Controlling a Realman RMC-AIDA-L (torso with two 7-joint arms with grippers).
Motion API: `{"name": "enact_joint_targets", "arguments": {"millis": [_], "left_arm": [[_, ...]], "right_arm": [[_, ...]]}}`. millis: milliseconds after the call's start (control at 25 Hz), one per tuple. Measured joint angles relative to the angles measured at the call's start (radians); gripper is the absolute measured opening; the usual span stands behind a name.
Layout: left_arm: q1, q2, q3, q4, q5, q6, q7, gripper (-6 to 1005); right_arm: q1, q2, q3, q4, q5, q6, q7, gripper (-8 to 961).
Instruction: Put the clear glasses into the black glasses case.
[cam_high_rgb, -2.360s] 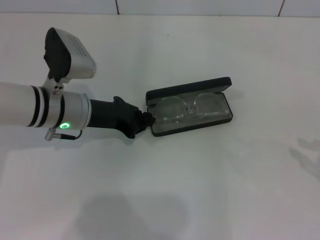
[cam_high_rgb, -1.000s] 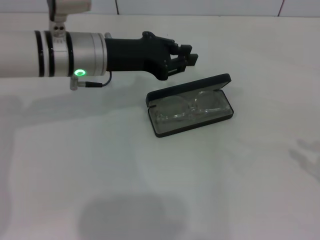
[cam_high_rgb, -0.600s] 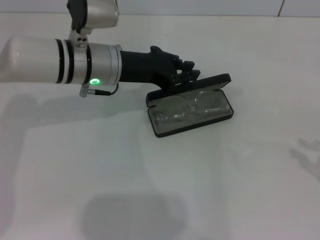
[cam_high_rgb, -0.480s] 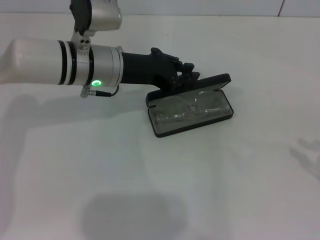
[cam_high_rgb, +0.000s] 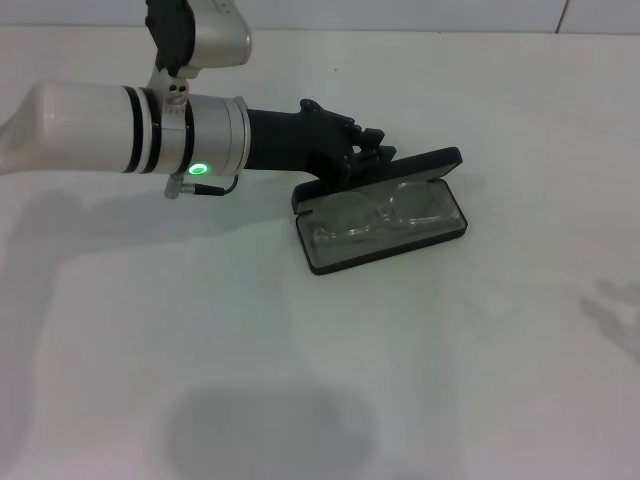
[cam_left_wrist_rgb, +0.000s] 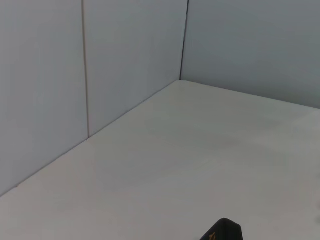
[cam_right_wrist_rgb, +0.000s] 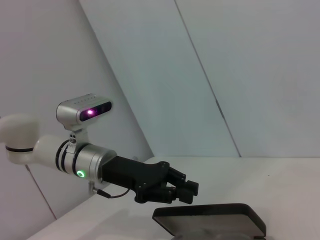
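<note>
1. The black glasses case (cam_high_rgb: 385, 215) lies open on the white worktop (cam_high_rgb: 450, 360), a little right of centre in the head view, its long side running roughly left to right and slightly skewed.
2. Its lid (cam_high_rgb: 400, 168) stands raised along the far edge, hinged at the back; the right wrist view shows the lid's grey inner face (cam_right_wrist_rgb: 210, 220) from the front.
3. The clear glasses (cam_high_rgb: 372, 214) rest inside the case's tray, lenses side by side, filling most of its width.
4. The left claw (cam_high_rgb: 375, 152) reaches in from the left, held over the far left part of the lid, at or just above the lid's edge; contact cannot be confirmed.
5. Its dark fingers (cam_right_wrist_rgb: 186, 189) look drawn close together with nothing between them, so the claw appears closed and empty.
6. The left wrist view shows mostly bare worktop and grey wall panels (cam_left_wrist_rgb: 125, 60), with only a dark corner of the case lid (cam_left_wrist_rgb: 223, 231) at the frame's edge.
7. The right claw appears in no view.
</note>
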Motion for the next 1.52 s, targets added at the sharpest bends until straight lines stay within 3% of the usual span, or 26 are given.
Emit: {"name": "enact_joint_targets", "arguments": {"millis": [440, 1400, 1520], "left_arm": [[-0.007, 0.000, 0.015, -0.027, 0.004, -0.004, 0.002, 234], [-0.002, 0.000, 0.207, -0.040, 0.006, -0.015, 0.006, 261], [0.004, -0.001, 0.231, 0.001, -0.003, 0.016, 0.015, 267]], "right_arm": [[0.008, 0.000, 0.000, 0.024, 0.000, 0.006, -0.008, 336], [0.012, -0.002, 0.000, 0.026, -0.001, 0.006, -0.011, 336], [0.004, -0.002, 0.002, 0.026, -0.001, 0.001, -0.011, 336]]}}
